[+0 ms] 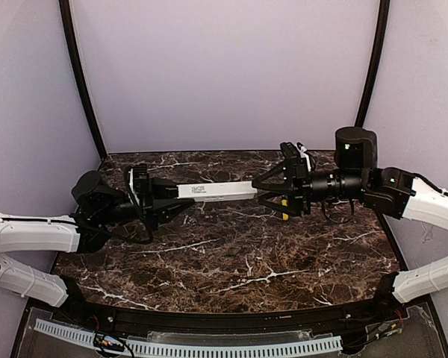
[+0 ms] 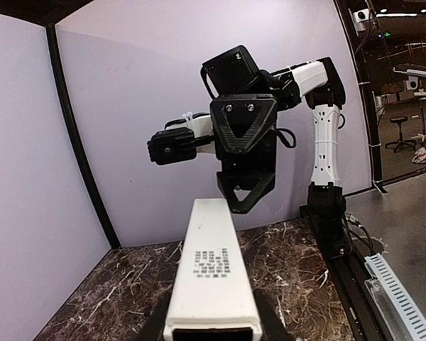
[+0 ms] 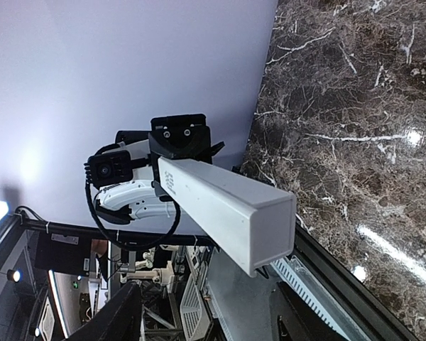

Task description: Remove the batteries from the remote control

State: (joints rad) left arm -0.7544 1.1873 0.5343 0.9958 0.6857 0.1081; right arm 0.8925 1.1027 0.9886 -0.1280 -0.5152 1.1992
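Observation:
The remote control (image 1: 216,192) is a long white bar held level in the air above the marble table. My left gripper (image 1: 166,200) is shut on its left end; in the left wrist view the fingers (image 2: 268,328) press both sides of the bar (image 2: 211,277), whose upper face shows small printed text. My right gripper (image 1: 266,192) is open, its fingers spread above and below the bar's right end without touching it. In the right wrist view the bar's blank square end (image 3: 270,227) hangs just ahead of my wide-open fingers (image 3: 124,316). A yellow battery shows on the table behind my right gripper's fingers in the top view.
The dark marble table (image 1: 231,261) lies below both arms. Purple walls and two black curved poles (image 1: 82,82) close the back and sides. A white slotted cable duct (image 1: 209,347) runs along the near edge.

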